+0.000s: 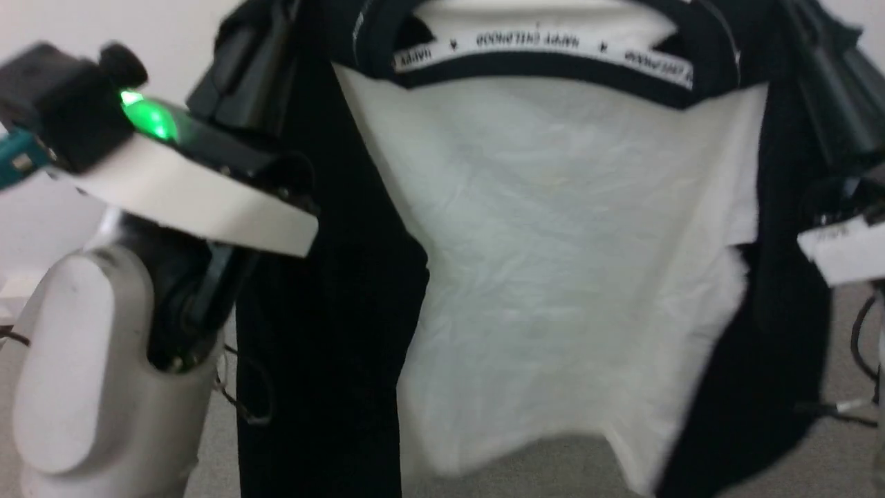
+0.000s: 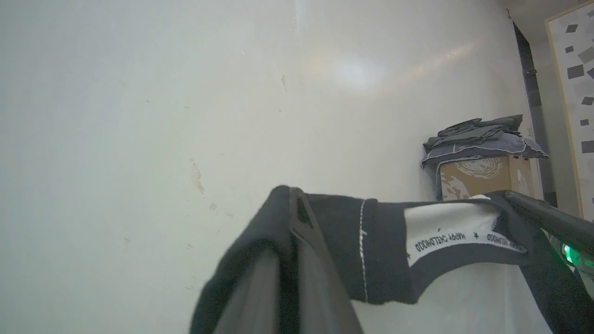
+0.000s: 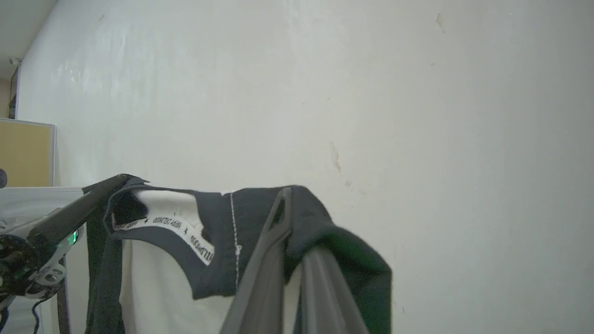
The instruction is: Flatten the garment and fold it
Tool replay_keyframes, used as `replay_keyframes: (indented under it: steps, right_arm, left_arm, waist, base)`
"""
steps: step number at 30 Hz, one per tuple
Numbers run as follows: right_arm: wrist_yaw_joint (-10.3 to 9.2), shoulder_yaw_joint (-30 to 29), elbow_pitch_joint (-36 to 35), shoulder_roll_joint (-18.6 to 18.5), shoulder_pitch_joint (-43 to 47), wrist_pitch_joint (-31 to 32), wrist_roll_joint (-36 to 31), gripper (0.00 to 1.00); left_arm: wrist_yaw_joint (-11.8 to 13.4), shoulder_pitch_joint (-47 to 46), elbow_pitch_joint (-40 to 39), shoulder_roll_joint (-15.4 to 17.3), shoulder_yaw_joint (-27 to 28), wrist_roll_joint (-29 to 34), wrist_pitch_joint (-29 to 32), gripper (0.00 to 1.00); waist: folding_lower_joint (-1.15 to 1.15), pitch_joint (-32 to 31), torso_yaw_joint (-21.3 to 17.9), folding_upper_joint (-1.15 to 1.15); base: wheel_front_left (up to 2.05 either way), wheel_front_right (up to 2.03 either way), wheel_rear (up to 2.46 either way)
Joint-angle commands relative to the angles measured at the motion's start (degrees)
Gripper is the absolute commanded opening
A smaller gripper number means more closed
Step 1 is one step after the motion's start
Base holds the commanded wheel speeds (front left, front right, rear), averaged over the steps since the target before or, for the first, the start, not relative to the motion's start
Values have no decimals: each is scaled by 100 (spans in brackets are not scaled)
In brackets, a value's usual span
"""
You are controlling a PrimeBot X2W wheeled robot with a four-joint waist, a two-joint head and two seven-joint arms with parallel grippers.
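The garment [image 1: 567, 263] hangs spread in the air before me, its white body facing the head camera, with black sleeves drooping on both sides. Its black collar [image 1: 553, 66] carries a white printed tape. My left gripper [image 1: 266, 34] is shut on the black shoulder cloth at the upper left. In the left wrist view the left gripper [image 2: 297, 202] has the garment [image 2: 385, 250] draped over its fingers. At the upper right, my right gripper [image 1: 819, 41] is shut on the other shoulder. The right wrist view shows the right gripper [image 3: 283, 202] buried in the garment [image 3: 260, 218]. The chest print is hidden.
A plain white wall [image 2: 185, 93] stands close behind the garment. A cardboard box [image 2: 482, 176] topped with folded grey clothes [image 2: 478, 139] sits against it to one side. Grey table top shows below the hem. A wooden panel [image 3: 25, 153] stands at the far left.
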Motion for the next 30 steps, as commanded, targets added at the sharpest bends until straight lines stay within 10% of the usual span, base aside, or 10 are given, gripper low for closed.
replay_keyframes:
  steps: [1,16,30]
  right_arm:
    - [-5,19,68,12,-193,40,-31,0]
    - [-5,279,657,-111,-1684,-154,-1639,0]
    - [-5,667,1912,-497,-3290,-719,-2650,0]
  left_arm:
    - [10,-145,59,47,51,-9,59,0]
    - [22,-709,418,192,228,-260,403,0]
    - [-166,-2281,1398,418,354,-224,535,0]
  waist:
    - [0,-71,-46,0]
    - [0,57,-36,0]
    - [0,1903,-295,0]
  base:
    - [0,0,0]
    - [0,0,0]
    - [0,0,0]
